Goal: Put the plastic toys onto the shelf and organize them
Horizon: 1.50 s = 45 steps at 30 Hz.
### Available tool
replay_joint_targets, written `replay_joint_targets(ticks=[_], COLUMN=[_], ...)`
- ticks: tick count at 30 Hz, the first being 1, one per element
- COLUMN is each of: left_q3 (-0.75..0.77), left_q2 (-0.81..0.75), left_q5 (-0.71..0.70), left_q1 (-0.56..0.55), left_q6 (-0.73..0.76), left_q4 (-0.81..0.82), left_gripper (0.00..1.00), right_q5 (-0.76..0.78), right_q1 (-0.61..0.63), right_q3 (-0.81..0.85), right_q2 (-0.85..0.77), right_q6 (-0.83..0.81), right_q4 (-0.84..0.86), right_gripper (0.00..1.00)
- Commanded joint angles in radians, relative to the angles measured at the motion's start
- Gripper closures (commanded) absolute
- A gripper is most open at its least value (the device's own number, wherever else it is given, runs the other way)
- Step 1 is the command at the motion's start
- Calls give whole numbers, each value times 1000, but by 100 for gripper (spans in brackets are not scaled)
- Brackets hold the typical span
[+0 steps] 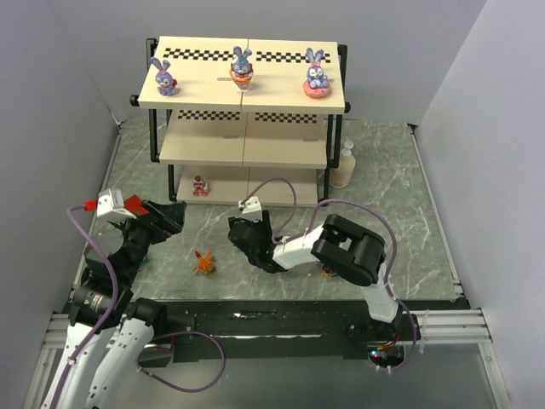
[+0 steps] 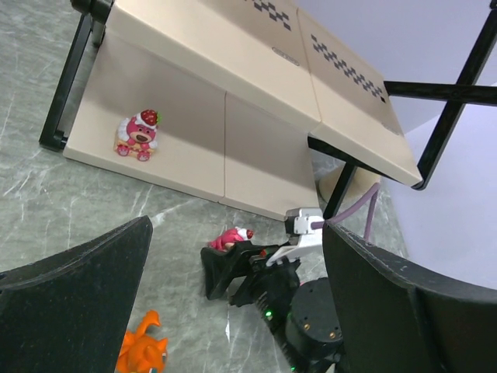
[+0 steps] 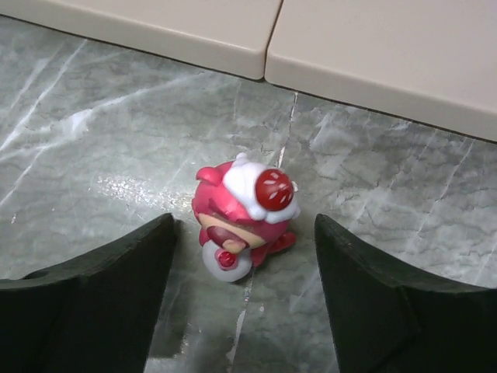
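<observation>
A grey-green marbled table (image 1: 400, 213) sits between pale walls, seen from above. The shelf (image 1: 247, 106) stands at 12 o'clock, with black-and-white checker strips along its boards. Three bunnies (image 1: 242, 68) stand in a row on the top tier, well apart from one another. The shelved red-pink figure (image 1: 200, 185) stands at the left end of the bottom tier. A cream pump bottle (image 1: 343, 166) stands just beside the shelf's right legs. The orange spiky creature (image 1: 203, 262) is on open marble at 6 o'clock from the shelf, between the two arms. The left gripper (image 1: 173, 215) is at 11 o'clock from it and the right gripper (image 1: 237, 232) at 2 o'clock. Bare marble lies along the table's right side.

In the left wrist view, the left fingers (image 2: 74, 295) are spread wide with nothing between them. Marble is open up to the bottom board's front edge. A fallen red-pink figure (image 2: 231, 238) lies at the tips of the right gripper, near that edge.

The right wrist view shows this figure tipped over on the marble between the right fingers (image 3: 101, 287). The jaws are parted wider than the toy, with a narrow gap on each side, so they grip nothing. The board's edge runs across at 12 o'clock, with clear floor between it and the toy.
</observation>
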Motion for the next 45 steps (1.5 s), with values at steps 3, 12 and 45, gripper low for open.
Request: replay_joint_targets(ticks=[3,12,45], left_q3=[1,1,-15], left_q2=[-21,-12,-119], left_q5=[30,44,165], left_q1=[-2,-2,-2], left_q6=[26,27,69], left_q4=[19,30,-44], left_gripper=[4,4,4], right_q5=[81,125,294], right_q1=[30,33,44], right_q3=[-6,-6,49], right_q2=[78,112,245], right_q6=[17,66,361], right_q4=[75,63,-158], right_gripper=[32,30,34])
